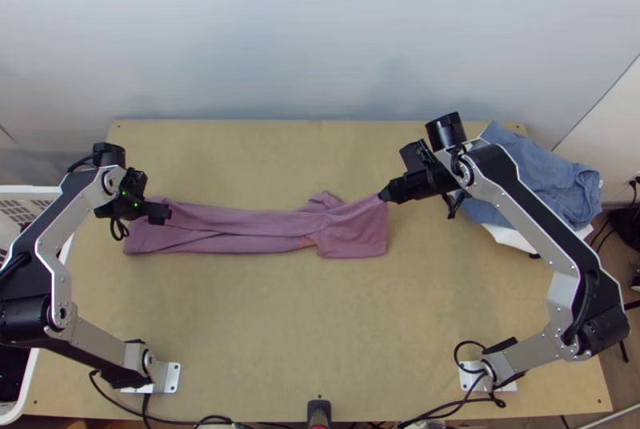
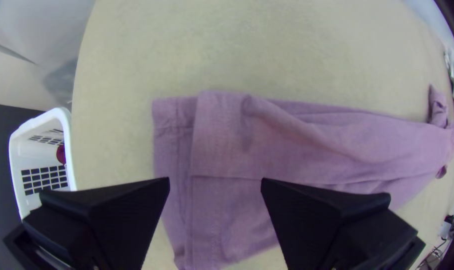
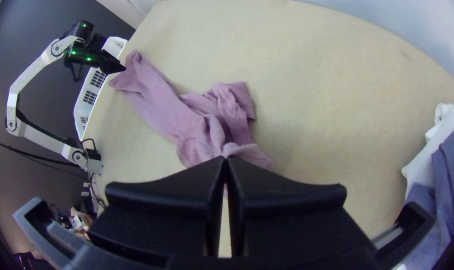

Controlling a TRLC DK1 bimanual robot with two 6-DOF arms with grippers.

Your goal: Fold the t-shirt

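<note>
Texts, labels and signs: none can be read
Brands and numbers: none legible

Top view: left claw hides part of t-shirt; basket cut off.

The near table offers passage between the left arm and right arm, which obstruct either side.
</note>
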